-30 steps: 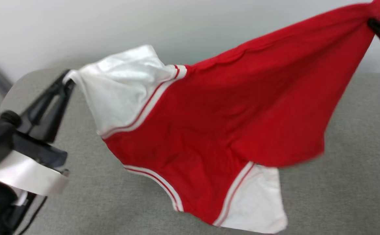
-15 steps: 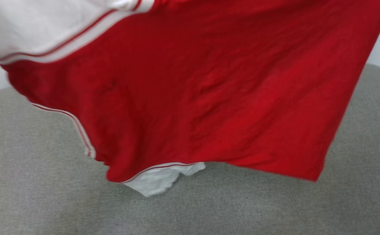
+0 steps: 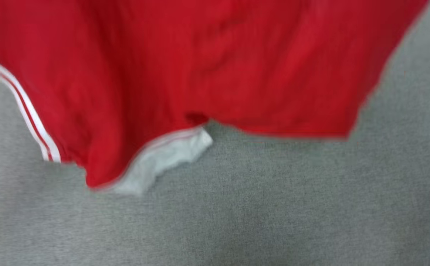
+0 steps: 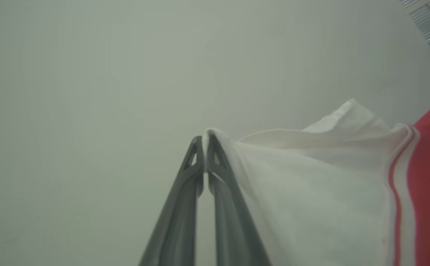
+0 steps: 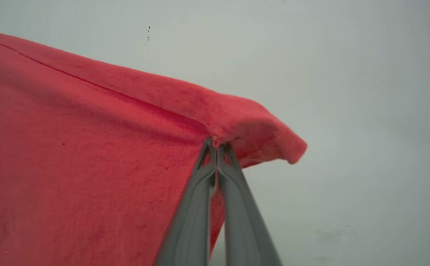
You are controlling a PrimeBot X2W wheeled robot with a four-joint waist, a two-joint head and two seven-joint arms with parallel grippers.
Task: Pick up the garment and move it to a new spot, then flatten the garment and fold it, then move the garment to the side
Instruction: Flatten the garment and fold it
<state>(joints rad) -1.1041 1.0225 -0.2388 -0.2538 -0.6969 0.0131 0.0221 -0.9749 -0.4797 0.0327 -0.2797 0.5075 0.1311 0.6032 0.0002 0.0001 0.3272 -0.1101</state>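
Two-handed carry of the garment [image 3: 215, 62], seemingly: hung across the upper frame over grey surface [image 3: 274, 207], white sleeve [image 4: 311, 184] clamped in left gripper [image 4: 204, 144], red corner [image 5: 259, 125] in right gripper [image 5: 217, 146]. Next, likely: lower and spread flat.

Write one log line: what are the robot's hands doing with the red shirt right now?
garment: held up over grey surface | left hand: shut on white sleeve | right hand: shut on red edge
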